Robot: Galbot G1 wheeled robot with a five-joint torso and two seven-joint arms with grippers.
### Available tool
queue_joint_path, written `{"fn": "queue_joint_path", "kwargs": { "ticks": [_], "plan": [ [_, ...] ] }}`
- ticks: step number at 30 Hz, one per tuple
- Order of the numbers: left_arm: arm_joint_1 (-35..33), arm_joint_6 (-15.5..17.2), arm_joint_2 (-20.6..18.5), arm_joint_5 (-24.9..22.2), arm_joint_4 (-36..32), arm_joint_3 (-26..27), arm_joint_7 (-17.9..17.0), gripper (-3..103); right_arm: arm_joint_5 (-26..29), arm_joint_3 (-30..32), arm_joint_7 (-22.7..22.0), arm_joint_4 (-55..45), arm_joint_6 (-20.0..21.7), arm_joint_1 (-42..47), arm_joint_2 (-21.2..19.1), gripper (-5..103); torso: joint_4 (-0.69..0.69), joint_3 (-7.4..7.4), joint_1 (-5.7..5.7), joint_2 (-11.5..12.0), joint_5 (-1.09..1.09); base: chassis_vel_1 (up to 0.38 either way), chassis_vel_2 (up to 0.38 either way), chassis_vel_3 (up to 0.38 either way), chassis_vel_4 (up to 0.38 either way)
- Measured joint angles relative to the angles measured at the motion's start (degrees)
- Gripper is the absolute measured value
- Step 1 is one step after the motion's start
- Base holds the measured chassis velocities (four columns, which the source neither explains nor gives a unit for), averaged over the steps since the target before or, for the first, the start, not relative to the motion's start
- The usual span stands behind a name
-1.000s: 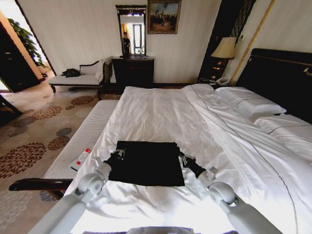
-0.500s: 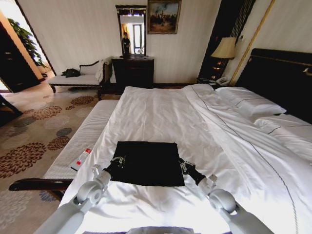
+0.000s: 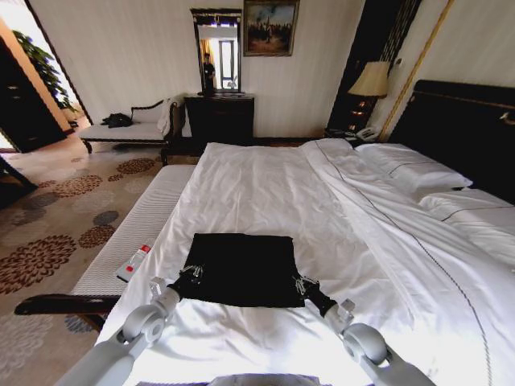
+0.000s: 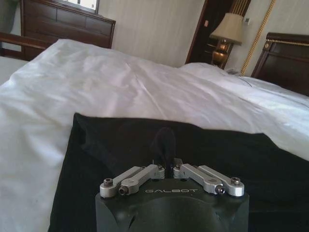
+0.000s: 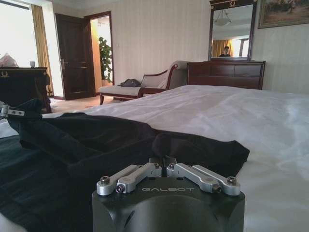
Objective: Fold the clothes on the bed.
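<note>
**Both grippers pinch the sides of the black T-shirt on the bed**

Head view: the black T-shirt (image 3: 240,269) lies as a flat, roughly square dark patch on the white duvet of the bed (image 3: 273,189), on the part of the bed nearest the robot and well apart from the pillows (image 3: 410,170) by the dark headboard (image 3: 467,137). No lettering shows on its upper face. The left gripper (image 3: 191,274) sits partway along the shirt's left side, the right gripper (image 3: 304,285) partway along its right side, each touching the fabric. Off the bed's left side stands a pale-cushioned bench (image 3: 133,233) with a small white and red remote (image 3: 133,263) lying on it.

Left wrist view: the left gripper (image 4: 166,166) has its fingers drawn tight together on a small raised tuck of the black T-shirt (image 4: 145,140). The cloth spreads away from the pinch across the white duvet (image 4: 120,87), its far edge a slightly wavy line.

Right wrist view: the right gripper (image 5: 163,163) is likewise pressed together, nipping the edge of the black T-shirt (image 5: 87,145). From the pinch the fabric runs in loose folds over the bed (image 5: 231,111), and at the shirt's other side the left gripper (image 5: 10,112) is seen holding a lifted bit of cloth.
</note>
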State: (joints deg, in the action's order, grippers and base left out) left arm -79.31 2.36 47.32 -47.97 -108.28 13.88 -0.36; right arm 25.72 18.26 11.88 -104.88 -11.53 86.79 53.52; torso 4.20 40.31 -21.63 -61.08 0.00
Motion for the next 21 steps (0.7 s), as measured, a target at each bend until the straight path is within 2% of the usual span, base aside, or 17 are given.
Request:
{"fn": "queue_joint_path", "kwargs": {
  "ticks": [13,21],
  "plan": [
    [-1.80,-0.37,-3.53,0.19,-0.05,1.47,0.43,3,-1.89,0.06,0.59,0.36,-1.30,1.65,0.49,0,0.01,0.00,0.00,0.00,0.01,0.000,0.000,0.000,0.000],
    [-1.96,-0.60,-4.05,-0.32,0.61,2.46,0.93,3,-2.19,0.33,0.60,0.12,-1.52,2.45,0.25,0,0.00,0.00,0.00,0.01,0.00,0.000,0.000,0.000,0.000]
  ]
}}
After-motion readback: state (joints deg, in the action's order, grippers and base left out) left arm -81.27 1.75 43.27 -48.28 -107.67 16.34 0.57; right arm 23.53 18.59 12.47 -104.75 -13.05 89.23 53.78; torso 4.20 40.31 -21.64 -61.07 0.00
